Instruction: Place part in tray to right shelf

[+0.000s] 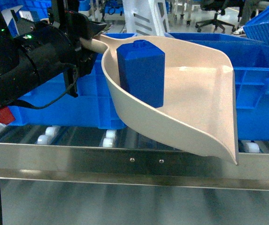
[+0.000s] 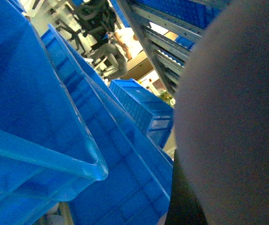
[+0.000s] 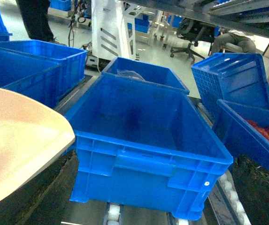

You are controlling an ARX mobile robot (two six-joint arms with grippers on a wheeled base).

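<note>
Blue part [image 1: 141, 72] standing upright inside the cream tray [image 1: 195, 103], back against the deep end near the handle, nothing pinning it there. Tray held aloft and tilted, front lip [image 1: 235, 157] hanging low over the steel rail of the right shelf [image 1: 134, 161] — white rollers [image 1: 110, 137] just behind, large blue crates [image 3: 148, 140] sitting on them. Handle vanishing into the left gripper [image 1: 85, 40]; probably clamped on it, though the black housing hides the jaws, so cannot tell for certain. Right gripper seen only by its open black fingers, with crates and a corner of the tray, from the right wrist.

Main risk — a slide. Smooth scoop floor sloping toward the open lip, tall narrow part with a high centre: any jerk or further dip likely to topple it and send it out over the rail, short of the shelf. Second risk: lip catching a crate wall or the rail on the way in, jolting the load. Long handle as lever — twist in the grip also possible.
</note>
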